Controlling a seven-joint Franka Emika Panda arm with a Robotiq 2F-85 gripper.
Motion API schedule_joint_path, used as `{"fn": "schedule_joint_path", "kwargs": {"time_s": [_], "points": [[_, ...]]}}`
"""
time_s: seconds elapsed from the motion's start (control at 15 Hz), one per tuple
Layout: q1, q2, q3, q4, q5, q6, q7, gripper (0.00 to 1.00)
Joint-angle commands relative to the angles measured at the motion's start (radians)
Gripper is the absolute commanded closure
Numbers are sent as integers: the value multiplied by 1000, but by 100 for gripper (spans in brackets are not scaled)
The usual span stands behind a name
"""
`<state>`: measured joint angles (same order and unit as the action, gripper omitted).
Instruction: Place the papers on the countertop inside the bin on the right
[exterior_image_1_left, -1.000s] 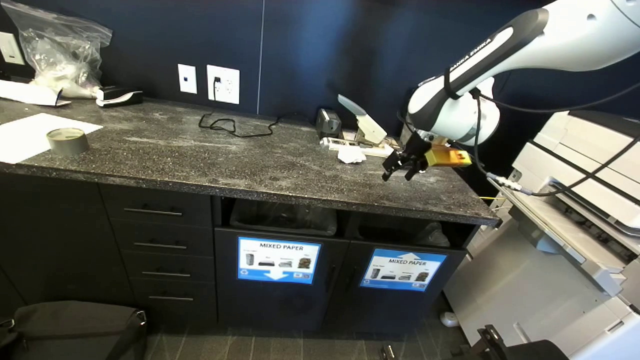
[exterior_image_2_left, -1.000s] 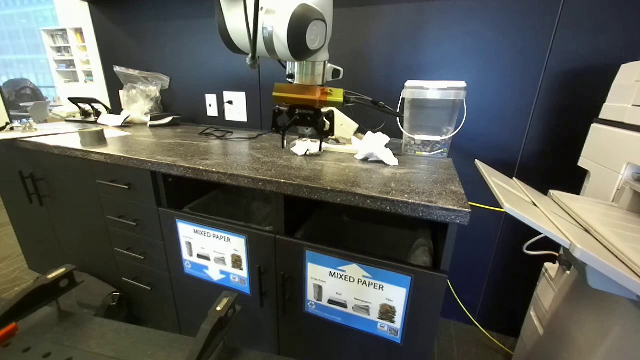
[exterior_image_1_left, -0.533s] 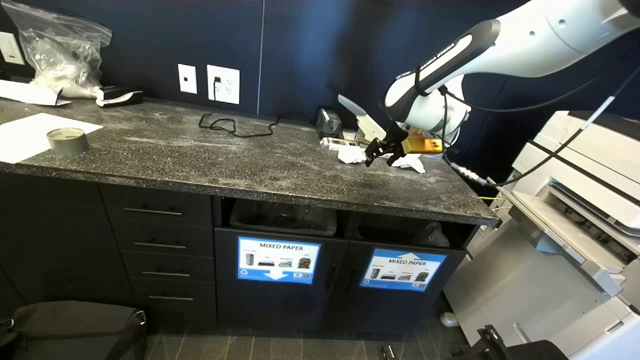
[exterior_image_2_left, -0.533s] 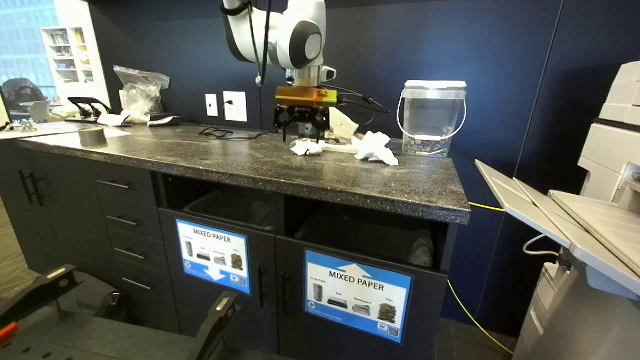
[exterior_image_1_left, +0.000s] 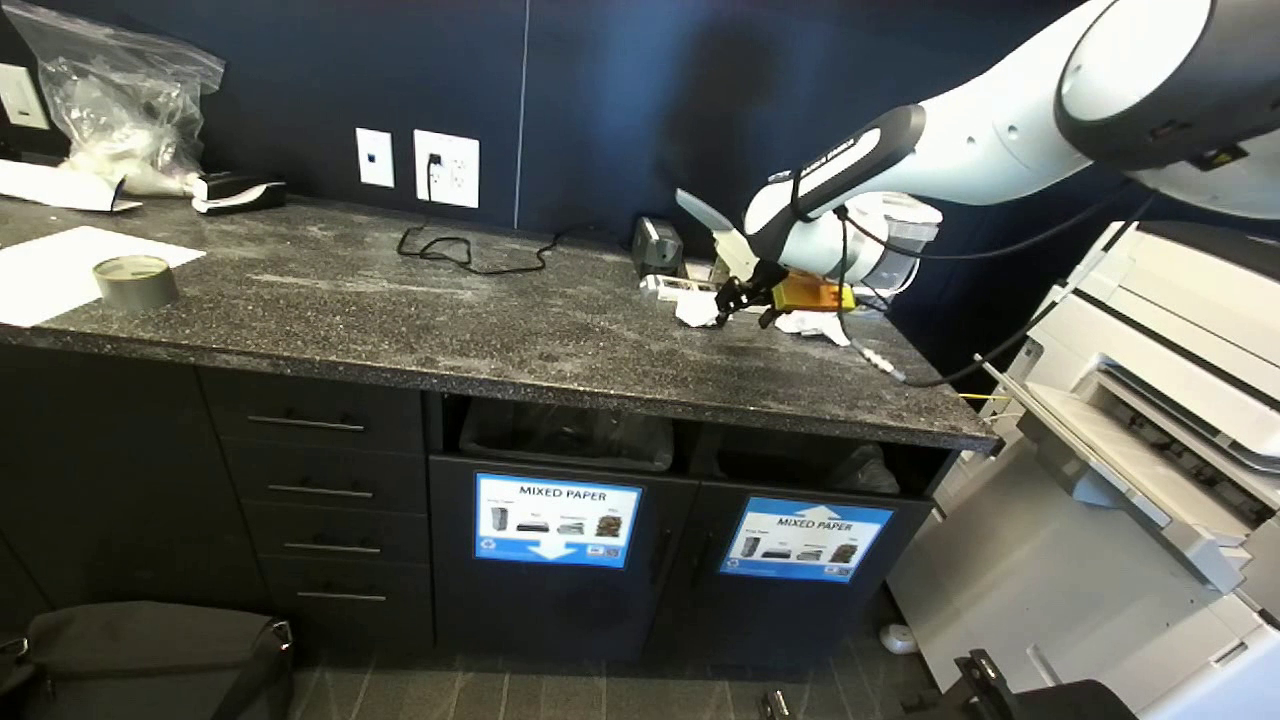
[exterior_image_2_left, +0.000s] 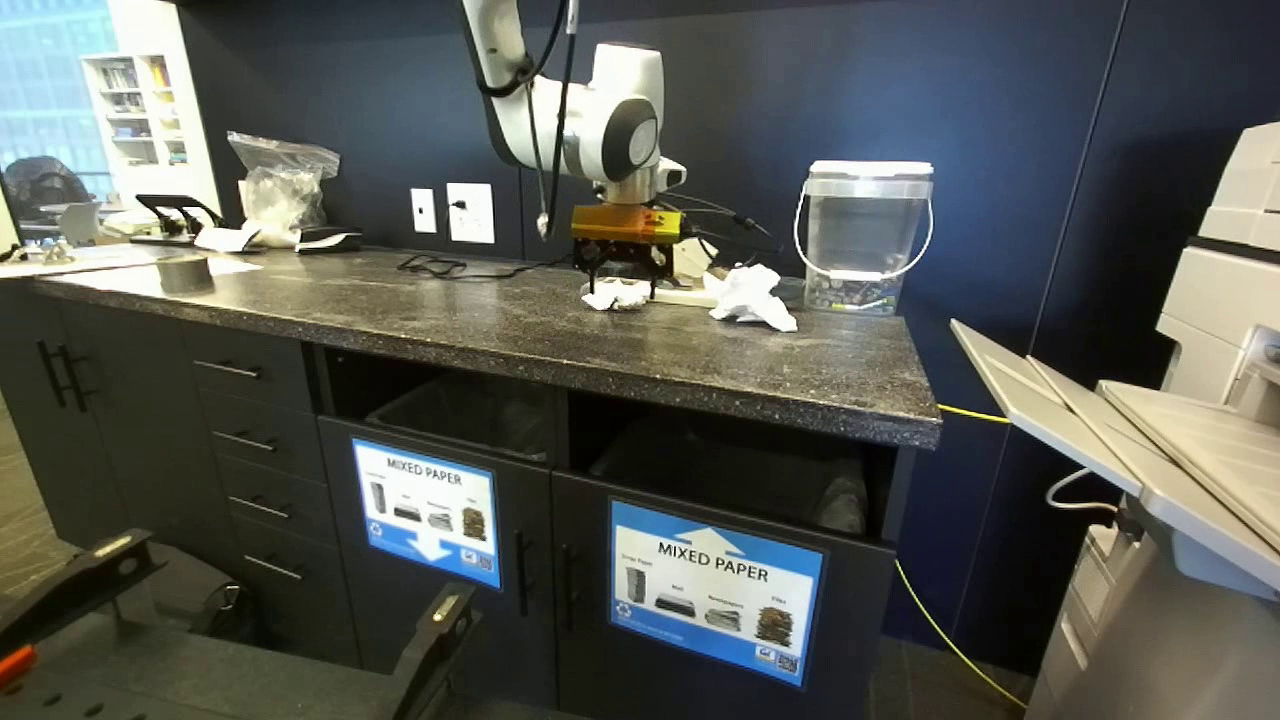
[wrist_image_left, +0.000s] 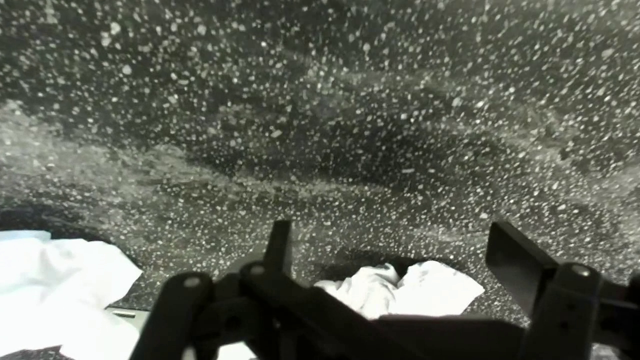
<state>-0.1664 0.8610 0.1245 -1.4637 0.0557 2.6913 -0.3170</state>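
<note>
Surface (exterior_image_2_left: 450, 305): speckled slab across the middle of the frame in both exterior views.

Bin (exterior_image_2_left: 850, 600): lower right of centre in an exterior view, right-hand one of two, under the surface's right end, slot at its top.

End effector (wrist_image_left: 391, 245): fingers well apart, clamped on nothing we can see; whether either touches a wad, we cannot tell.

Large wad (exterior_image_2_left: 750, 297): on the surface, right of centre in an exterior view, apart from the fingers; lower left in the wrist view.

Small wad (wrist_image_left: 405, 292): on the surface, lower centre of the wrist view, within the fingers' span but nearer the lower edge than the fingertips. Key relation: its visible long side runs across that frame, parallel to the gap, filling most of it.

We judge the step to be lining up on the small wad, most of the task left. We would shift toward the wrist view's lower edge and sink before closing. Risk: with little side margin, a finger may land on it.
</note>
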Motion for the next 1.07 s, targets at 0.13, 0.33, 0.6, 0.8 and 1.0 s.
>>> {"fn": "schedule_joint_path", "kwargs": {"time_s": [0.13,0.33,0.6,0.8,1.0], "points": [[8,140,2,224,19,-12,71,0],[8,185,9,298,30,-14,101,0],[12,237,19,385,42,-19,145,0],[19,273,28,440,47,-18,166,0],[32,312,32,495,44,-28,176,0]]}}
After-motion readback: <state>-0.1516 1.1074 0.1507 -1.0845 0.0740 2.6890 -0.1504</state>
